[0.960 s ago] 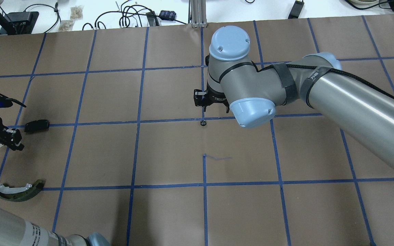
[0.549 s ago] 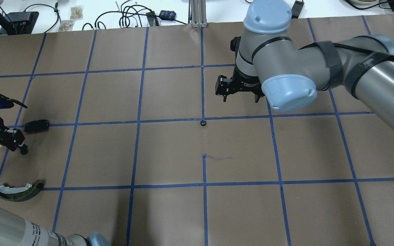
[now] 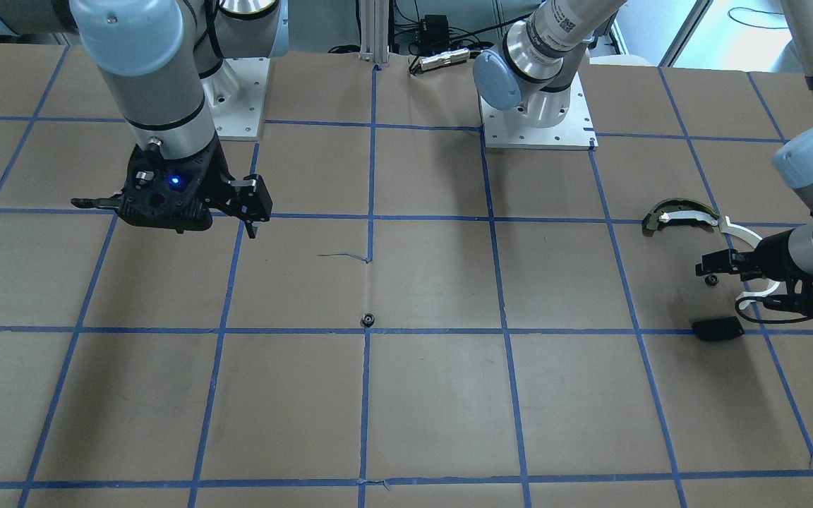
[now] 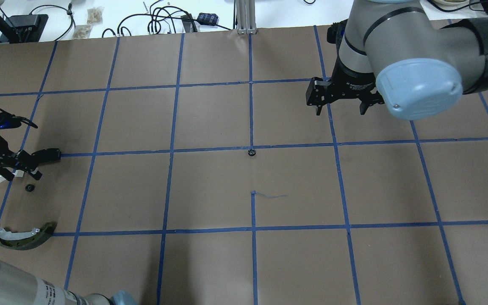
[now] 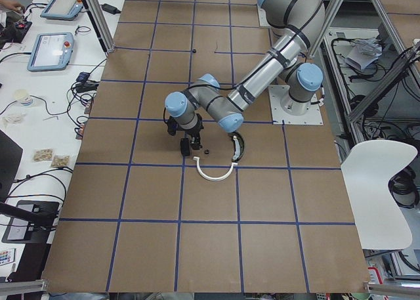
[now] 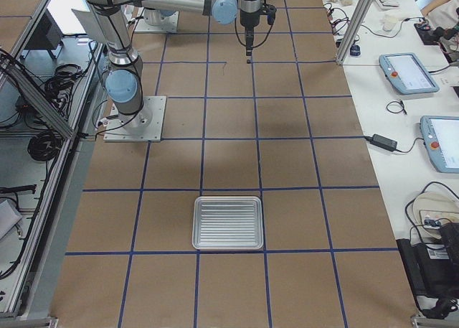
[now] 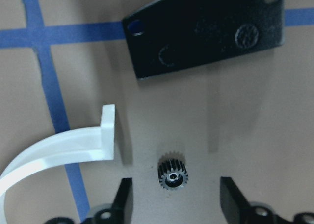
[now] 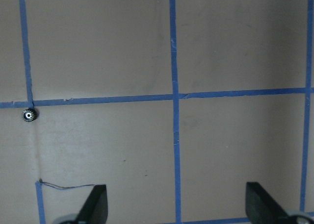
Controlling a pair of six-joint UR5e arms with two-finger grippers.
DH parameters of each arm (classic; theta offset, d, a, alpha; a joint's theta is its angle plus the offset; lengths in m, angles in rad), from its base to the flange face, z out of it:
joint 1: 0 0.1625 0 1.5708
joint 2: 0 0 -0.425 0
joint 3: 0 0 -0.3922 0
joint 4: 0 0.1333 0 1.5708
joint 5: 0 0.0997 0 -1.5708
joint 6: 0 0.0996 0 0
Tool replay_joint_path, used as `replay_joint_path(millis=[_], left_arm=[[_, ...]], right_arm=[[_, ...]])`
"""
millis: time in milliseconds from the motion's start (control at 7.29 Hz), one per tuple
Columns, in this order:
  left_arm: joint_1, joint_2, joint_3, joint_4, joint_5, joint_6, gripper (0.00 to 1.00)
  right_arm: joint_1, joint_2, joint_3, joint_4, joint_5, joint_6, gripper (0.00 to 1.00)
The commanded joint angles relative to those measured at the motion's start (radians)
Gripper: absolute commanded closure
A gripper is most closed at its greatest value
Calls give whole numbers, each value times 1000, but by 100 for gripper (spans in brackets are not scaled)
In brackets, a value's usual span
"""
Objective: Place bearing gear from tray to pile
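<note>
You've one small black toothed gear [image 7: 172, 172] at the pile's white plastic arc [image 7: 59, 150]; a second gear [image 4: 251, 152] waits mid-frame. Left gripper [image 7: 175, 197], right gripper [image 4: 340, 111]: jaws spread.

A robotics lab; two grey robot arms [image 3: 152, 92] bolted to base plates [image 3: 576, 130] on a table [image 4: 210, 190] papered brown, gridded with blue tape [image 4: 251, 114]; teach pendants [image 6: 409, 73] and loose cables [image 4: 159, 17] on white side benches [image 6: 401, 163]; aluminium framing [image 4: 246, 17]

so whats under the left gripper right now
A small black gear lies on the paper below the open left gripper, beside the white arc and black plate. Its underside is hidden.
</note>
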Motion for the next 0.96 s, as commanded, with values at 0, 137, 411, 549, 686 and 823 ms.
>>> replay_joint_path(millis=[0, 137, 411, 549, 686, 823], left_arm=[[-300, 44, 43, -11, -75, -271, 0], [-406, 64, 45, 5, -145, -389, 0], [-579, 54, 30, 140, -149, -489, 0], [-671, 35, 28, 181, -150, -555, 0], [-754, 20, 28, 202, -149, -621, 0], [-805, 3, 27, 232, -149, -636, 0]], right_arm=[[-93, -69, -1, 84, 71, -111, 0], [-84, -146, 16, 86, 70, -118, 0], [-82, -171, 123, 65, 81, -104, 0], [-82, -174, 135, 42, 73, -104, 0], [-82, -165, 100, 20, 52, -99, 0], [-82, -118, 18, 31, 44, -101, 0]])
